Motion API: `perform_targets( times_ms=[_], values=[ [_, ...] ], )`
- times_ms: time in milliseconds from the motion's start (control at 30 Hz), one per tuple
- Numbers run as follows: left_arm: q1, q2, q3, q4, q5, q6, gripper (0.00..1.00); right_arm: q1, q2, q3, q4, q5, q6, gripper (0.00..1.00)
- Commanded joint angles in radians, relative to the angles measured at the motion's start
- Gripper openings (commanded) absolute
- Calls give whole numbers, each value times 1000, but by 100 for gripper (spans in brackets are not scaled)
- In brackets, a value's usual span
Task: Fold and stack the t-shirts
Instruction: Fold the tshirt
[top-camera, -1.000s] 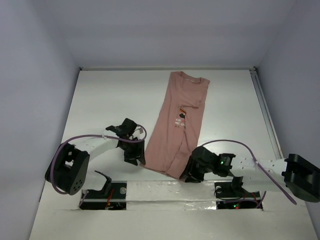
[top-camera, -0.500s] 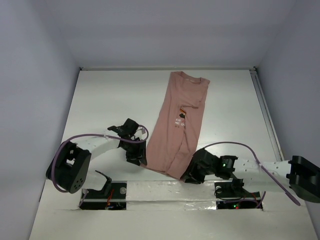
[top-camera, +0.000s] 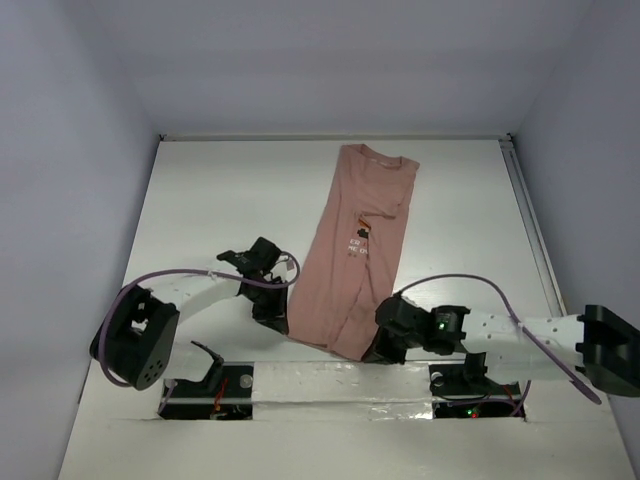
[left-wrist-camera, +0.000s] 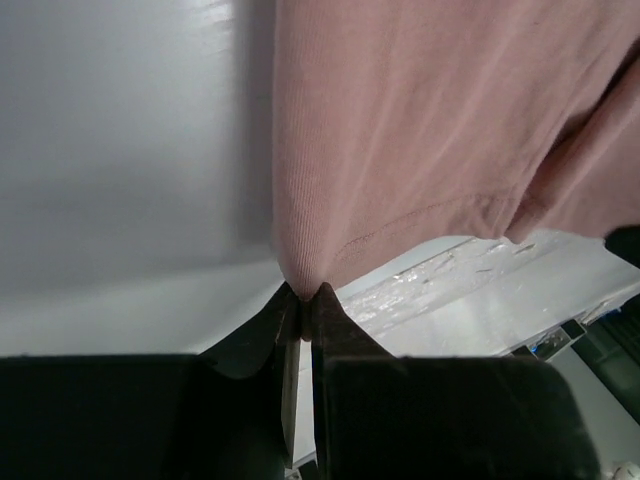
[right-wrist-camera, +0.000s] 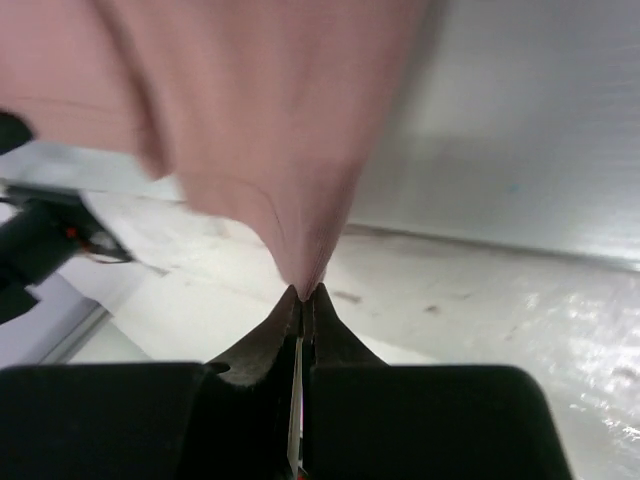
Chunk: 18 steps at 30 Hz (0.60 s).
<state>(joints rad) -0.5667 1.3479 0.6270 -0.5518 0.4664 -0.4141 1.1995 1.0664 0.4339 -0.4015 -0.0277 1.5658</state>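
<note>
A salmon-pink t-shirt (top-camera: 358, 245), folded lengthwise into a long strip, lies on the white table with its collar at the far end and a small printed mark at mid-length. My left gripper (top-camera: 285, 318) is shut on the near left corner of the t-shirt's hem (left-wrist-camera: 300, 275). My right gripper (top-camera: 368, 350) is shut on the near right corner of the t-shirt (right-wrist-camera: 300, 255). In both wrist views the fabric pinches to a point between the closed fingers. Both corners sit close to the table's near edge.
The white table (top-camera: 220, 200) is boxed in by grey-lilac walls on the left, back and right. A taped strip (top-camera: 330, 385) and the two arm bases (top-camera: 205, 385) run along the near edge. A rail (top-camera: 530, 230) lines the right side.
Both grippers went from half open to shut, each pinching a near corner of the t-shirt. The right arm rose a little and the hem corner rose with it.
</note>
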Motion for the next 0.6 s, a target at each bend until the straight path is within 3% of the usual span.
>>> perform_targets(
  times_ms=[0, 133, 267, 567],
  values=[
    [-4, -32, 89, -119, -40, 28, 0, 14, -94, 135, -227, 177, -23, 0],
    [-4, 9, 265, -89, -84, -14, 0, -93, -227, 152, -382, 252, -65, 0],
    [5, 77, 466, -56, -170, -29, 0, -324, -302, 172, -381, 227, -248, 0],
    [14, 318, 717, 75, -235, -74, 0, -668, -31, 322, -160, 166, -656, 0]
  ],
)
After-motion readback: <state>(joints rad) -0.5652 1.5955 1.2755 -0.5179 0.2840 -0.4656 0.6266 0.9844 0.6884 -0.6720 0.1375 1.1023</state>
